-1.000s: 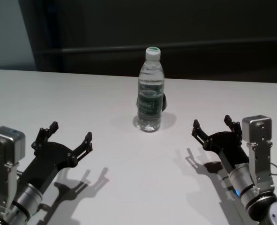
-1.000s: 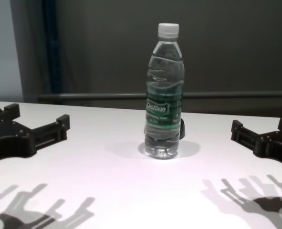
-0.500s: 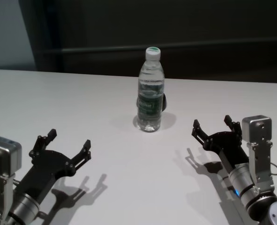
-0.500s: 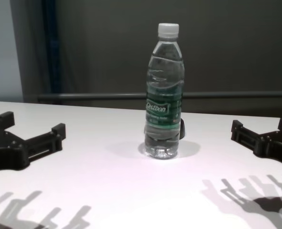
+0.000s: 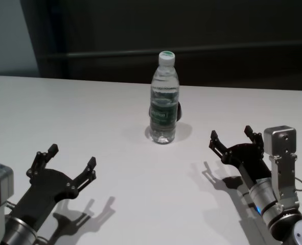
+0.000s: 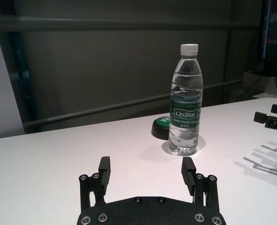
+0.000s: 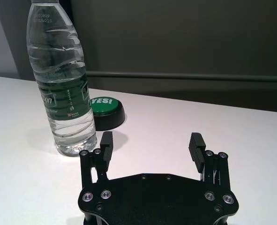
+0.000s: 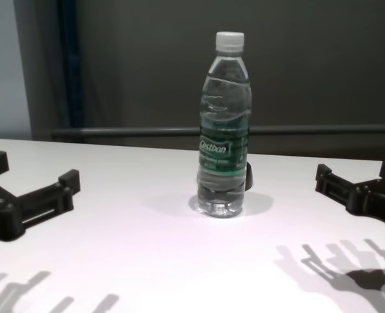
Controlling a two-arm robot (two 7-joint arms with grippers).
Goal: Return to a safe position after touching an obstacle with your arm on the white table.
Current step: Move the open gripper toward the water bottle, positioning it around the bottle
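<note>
While the obstacle [image 5: 164, 99] stands upright at the white table [image 5: 89, 112] middle, both the left gripper [image 5: 69, 158] and the right gripper [image 5: 232, 137] hover well clear of it with fingers spread and empty (probably so neither arm can nudge it).

One water bottle [image 5: 163, 101], one green-topped button [image 7: 105, 112], two tools, left [image 5: 69, 158] and right [image 5: 231, 136], one white table [image 5: 89, 117].
</note>
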